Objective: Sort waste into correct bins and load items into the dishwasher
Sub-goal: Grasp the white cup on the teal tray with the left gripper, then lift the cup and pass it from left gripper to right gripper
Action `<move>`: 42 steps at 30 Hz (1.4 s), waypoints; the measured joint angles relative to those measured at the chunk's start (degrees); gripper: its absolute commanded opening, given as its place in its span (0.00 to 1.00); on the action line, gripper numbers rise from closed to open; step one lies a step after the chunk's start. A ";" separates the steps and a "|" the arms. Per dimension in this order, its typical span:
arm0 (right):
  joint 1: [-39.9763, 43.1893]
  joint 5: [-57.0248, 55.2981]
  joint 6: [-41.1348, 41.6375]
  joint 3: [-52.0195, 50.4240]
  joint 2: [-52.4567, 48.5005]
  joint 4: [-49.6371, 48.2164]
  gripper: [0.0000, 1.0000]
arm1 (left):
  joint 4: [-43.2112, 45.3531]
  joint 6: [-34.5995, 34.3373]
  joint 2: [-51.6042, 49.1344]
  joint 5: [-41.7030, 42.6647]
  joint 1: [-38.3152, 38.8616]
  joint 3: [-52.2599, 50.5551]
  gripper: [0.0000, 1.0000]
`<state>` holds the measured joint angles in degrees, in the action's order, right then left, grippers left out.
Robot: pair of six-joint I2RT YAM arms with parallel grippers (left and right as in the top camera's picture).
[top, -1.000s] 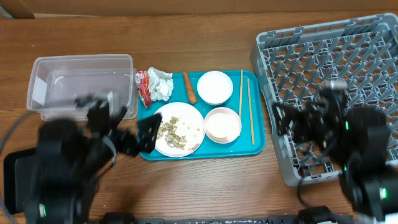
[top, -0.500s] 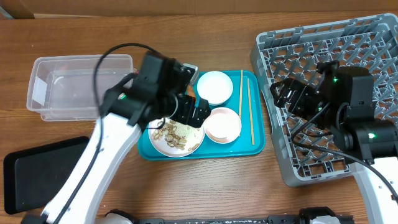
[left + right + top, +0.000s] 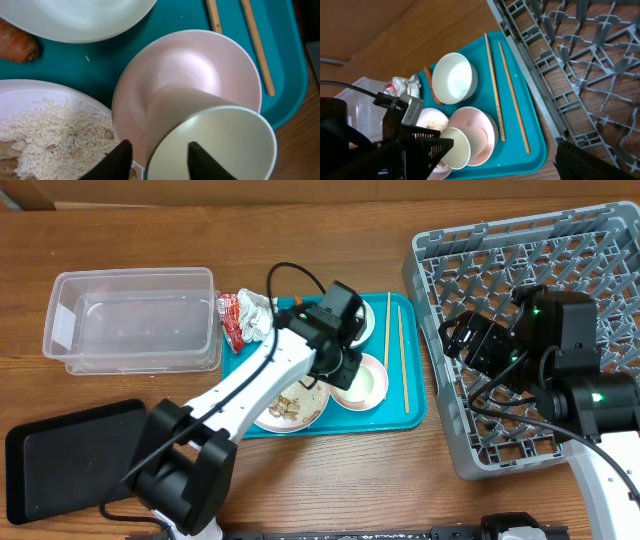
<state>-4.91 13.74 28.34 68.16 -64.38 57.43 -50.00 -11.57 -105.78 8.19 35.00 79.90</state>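
My left gripper (image 3: 159, 145) (image 3: 345, 365) reaches over the teal tray (image 3: 415, 415). Its jaws straddle the rim of the small white cup (image 3: 220, 145) (image 3: 456, 147), one finger outside and one inside, with gaps showing on both sides. The cup sits in a pink-tinted bowl (image 3: 200, 60). A white bowl (image 3: 452, 77), two chopsticks (image 3: 402, 360) and a plate (image 3: 290, 408) of rice and beige scraps share the tray. A carrot piece (image 3: 15, 45), tissue (image 3: 255, 310) and wrapper (image 3: 230, 315) lie at the tray's far left. My right gripper (image 3: 465, 340) (image 3: 505, 150) hangs open and empty over the grey rack (image 3: 560, 250).
The clear tub (image 3: 130, 320) stands left of the tray. The flat black tray (image 3: 70, 455) lies at the front left. The left arm stretches across the plate from the table's front. The rack's left wall runs close beside the chopsticks.
The left arm swung from the front left across the tray to the cup, and its jaws narrowed around the rim. The right arm shifted slightly over the rack.
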 measured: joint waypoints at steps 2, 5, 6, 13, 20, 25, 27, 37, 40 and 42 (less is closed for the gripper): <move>0.00 -0.28 0.02 0.00 -0.48 0.66 1.00 | 0.68 -0.83 -0.37 -1.42 0.59 0.00 0.04; 0.00 -0.57 0.09 0.00 -1.57 0.96 1.00 | 1.55 -1.44 -0.39 -2.64 0.63 0.07 0.04; 0.00 -0.66 0.13 0.00 -2.05 1.20 1.00 | 1.09 -1.68 -0.39 -2.84 0.55 0.20 0.04; 0.00 -0.68 0.15 0.00 -3.63 2.32 1.00 | -10.16 -3.98 -0.42 -2.58 -2.45 8.00 0.04; 0.04 5.97 -5.44 0.00 -3.63 -0.96 0.93 | -15.04 0.33 1.73 20.04 -17.40 15.17 0.04; -0.04 22.99 -13.92 0.04 -3.63 -7.58 0.89 | -22.69 7.80 2.45 43.34 -27.63 15.34 0.04; -0.46 28.83 -15.72 0.04 -3.63 -11.23 0.88 | -26.67 11.41 2.45 51.25 -29.92 15.34 0.04; -7.89 40.74 -19.21 0.11 -3.63 -21.35 0.88 | -32.61 20.41 2.49 70.34 -30.49 15.34 0.04; -10.14 41.55 -19.76 0.11 -3.65 -23.28 0.88 | -32.74 20.83 2.49 72.61 -30.49 15.34 0.04; -11.23 41.83 -20.00 0.11 -3.74 -25.03 0.88 | -32.74 21.00 2.49 73.83 -30.18 15.34 0.04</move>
<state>-16.14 55.57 8.34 68.27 -68.12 32.40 -82.74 9.43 -103.28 82.02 4.82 95.24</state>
